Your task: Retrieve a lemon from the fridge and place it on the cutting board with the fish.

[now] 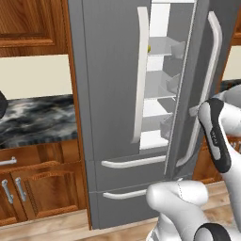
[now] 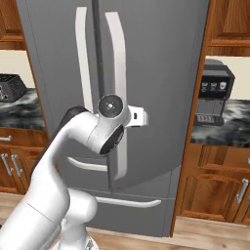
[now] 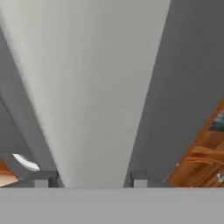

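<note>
1. Lemon (image 1: 149, 48) shows as a small yellow speck on an upper glass shelf inside the fridge (image 1: 113, 94), just past the inner edge of the left door, seen through the gap in the left base view.
2. Fridge right door (image 1: 200, 84) stands partly open, swung out toward me; the left door is closed.
3. White interior shelves (image 1: 157, 47) and grey door bins (image 1: 172, 84) show in the gap between the two doors.
4. My fingers (image 3: 92, 181) sit on either side of the right door's long white handle (image 3: 92, 87); in the hand view the handle runs up from between the two dark tips.
5. The tips stand close against the handle on both sides, closed around it, so I have hold of the handle.
6. In the right base view my wrist (image 2: 112, 122) is at about mid-height of that handle (image 2: 117, 73), pressed up to the door front.
7. Two lower drawers (image 1: 127, 181) with white curved pulls are closed beneath the doors.
8. A dark marbled surface (image 1: 37, 120) over wooden cabinets runs left of the fridge; a coffee machine (image 2: 215, 95) stands on the surface to the right.
</note>
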